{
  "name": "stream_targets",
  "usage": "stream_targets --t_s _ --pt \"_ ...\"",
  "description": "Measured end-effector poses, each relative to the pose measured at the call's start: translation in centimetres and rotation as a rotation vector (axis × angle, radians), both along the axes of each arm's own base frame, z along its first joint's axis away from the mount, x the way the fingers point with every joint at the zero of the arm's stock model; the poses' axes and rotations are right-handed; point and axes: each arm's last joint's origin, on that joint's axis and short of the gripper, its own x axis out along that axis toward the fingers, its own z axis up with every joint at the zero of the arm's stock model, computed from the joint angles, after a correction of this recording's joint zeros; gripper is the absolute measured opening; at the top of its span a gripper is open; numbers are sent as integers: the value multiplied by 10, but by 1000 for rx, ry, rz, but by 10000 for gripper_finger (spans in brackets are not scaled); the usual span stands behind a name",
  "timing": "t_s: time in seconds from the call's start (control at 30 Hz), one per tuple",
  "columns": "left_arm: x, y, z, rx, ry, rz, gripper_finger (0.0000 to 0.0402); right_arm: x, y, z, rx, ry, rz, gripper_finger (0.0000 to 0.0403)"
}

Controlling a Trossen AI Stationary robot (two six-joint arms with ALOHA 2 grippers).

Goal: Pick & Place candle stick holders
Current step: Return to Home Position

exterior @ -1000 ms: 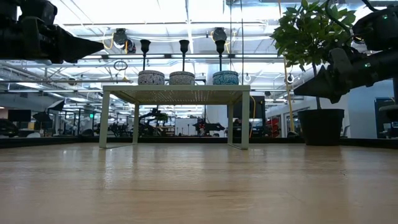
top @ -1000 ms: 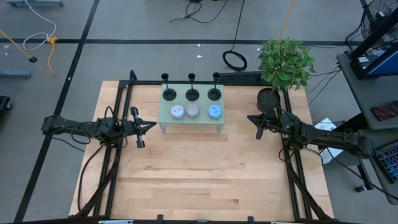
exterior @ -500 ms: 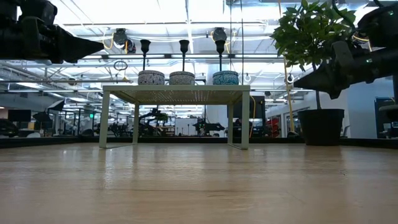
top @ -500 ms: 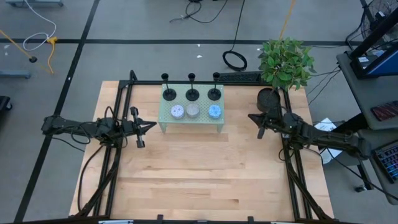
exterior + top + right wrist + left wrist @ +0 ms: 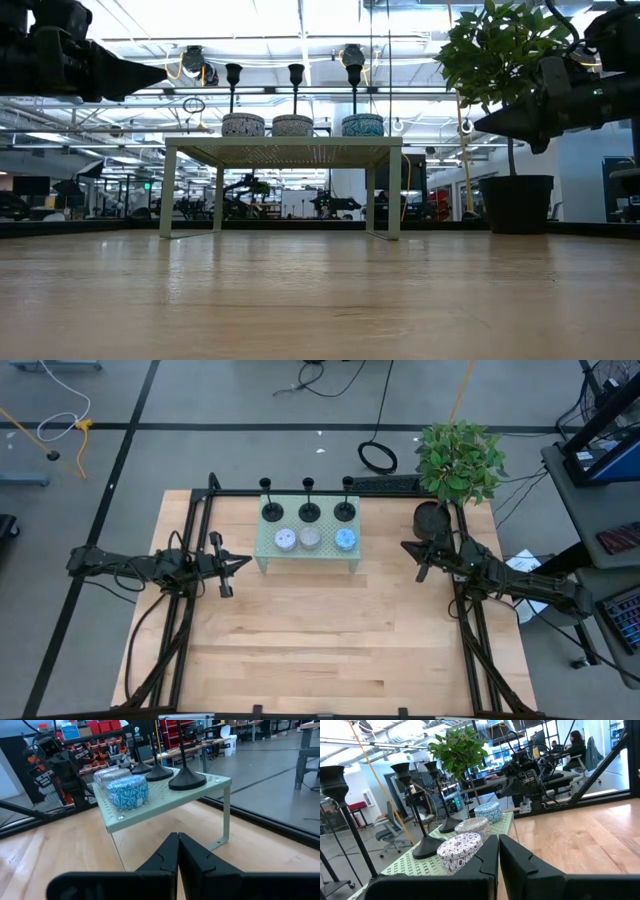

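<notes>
Three small black candle stick holders (image 5: 272,510) (image 5: 309,510) (image 5: 345,510) stand upright on their disc bases along the far side of the pale green stand's top (image 5: 308,556). They also show in the low view (image 5: 296,88) and the right wrist view (image 5: 187,780). My left gripper (image 5: 240,563) is shut and empty, in the air just left of the stand. My right gripper (image 5: 405,548) is shut and empty, in the air to the right of the stand, its fingers pointing at it (image 5: 177,847).
Three patterned round tins (image 5: 285,539) (image 5: 311,539) (image 5: 345,539) stand on the near side of the stand's top, in front of the holders. A potted plant in a black pot (image 5: 430,517) stands at the far right corner, just behind my right arm. Bare wood (image 5: 320,640) lies near the stand.
My right gripper has risen a little, staying shut and level, to about the height of the stand's top. The left arm and the things on the stand have kept still.
</notes>
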Motion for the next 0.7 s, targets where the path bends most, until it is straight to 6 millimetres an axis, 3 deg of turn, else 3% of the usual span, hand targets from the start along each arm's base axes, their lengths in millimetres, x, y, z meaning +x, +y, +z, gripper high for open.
stream_targets --t_s 0.7 --pt "0 0 0 0 0 0 21 -2 -3 1 -4 -12 -28 0"
